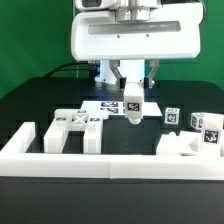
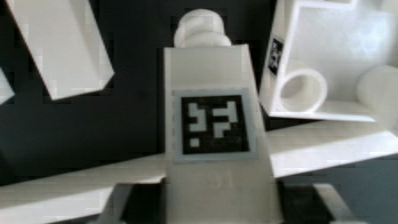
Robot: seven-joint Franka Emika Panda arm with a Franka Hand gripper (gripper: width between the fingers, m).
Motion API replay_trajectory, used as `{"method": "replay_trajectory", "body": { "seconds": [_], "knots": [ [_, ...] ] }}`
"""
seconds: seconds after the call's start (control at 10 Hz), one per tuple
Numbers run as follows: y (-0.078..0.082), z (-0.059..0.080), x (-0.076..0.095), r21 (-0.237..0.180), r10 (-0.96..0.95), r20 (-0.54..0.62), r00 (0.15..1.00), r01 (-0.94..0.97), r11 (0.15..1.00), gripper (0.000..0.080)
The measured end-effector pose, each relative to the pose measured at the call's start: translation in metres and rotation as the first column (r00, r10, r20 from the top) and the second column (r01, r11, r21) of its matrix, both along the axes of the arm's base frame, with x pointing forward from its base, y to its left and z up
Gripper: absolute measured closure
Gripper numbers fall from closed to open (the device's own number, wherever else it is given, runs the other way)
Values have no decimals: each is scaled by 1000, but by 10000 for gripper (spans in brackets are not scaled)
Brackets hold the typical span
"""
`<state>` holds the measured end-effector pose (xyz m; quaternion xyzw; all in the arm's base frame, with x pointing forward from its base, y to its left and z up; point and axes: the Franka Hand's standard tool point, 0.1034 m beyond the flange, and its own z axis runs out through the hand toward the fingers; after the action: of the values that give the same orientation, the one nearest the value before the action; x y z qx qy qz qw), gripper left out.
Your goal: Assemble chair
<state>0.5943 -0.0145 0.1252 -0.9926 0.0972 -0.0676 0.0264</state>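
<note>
My gripper (image 1: 132, 92) is shut on a white chair leg (image 1: 133, 105), a long bar with a square tag, and holds it upright over the middle of the table. In the wrist view the leg (image 2: 214, 110) runs away from my gripper (image 2: 217, 200) to a rounded end, with the jaws pressed against both its sides. A white chair slab with tags (image 1: 72, 124) lies at the exterior view's left. Other white tagged chair parts (image 1: 188, 138) lie at the right. Below the leg the wrist view shows a white slab (image 2: 63, 55) and a part with a round socket (image 2: 302, 92).
The long white border wall (image 1: 110, 162) runs along the front and turns back at the exterior view's left (image 1: 22, 138). The marker board (image 1: 100, 103) lies flat behind the held leg. The robot's white base (image 1: 130, 35) stands at the back.
</note>
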Motion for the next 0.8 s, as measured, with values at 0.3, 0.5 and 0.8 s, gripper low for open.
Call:
{"method": "replay_trajectory", "body": {
  "seconds": [0.3,0.5,0.8],
  "knots": [
    [-1,-3,-2,-1,0,-3,1000,0,1000,509],
    [16,4,10,12,-27,9,1000,27,1000,509],
    [34,10,23,18,-42,41,998,41,999,509]
  ]
}}
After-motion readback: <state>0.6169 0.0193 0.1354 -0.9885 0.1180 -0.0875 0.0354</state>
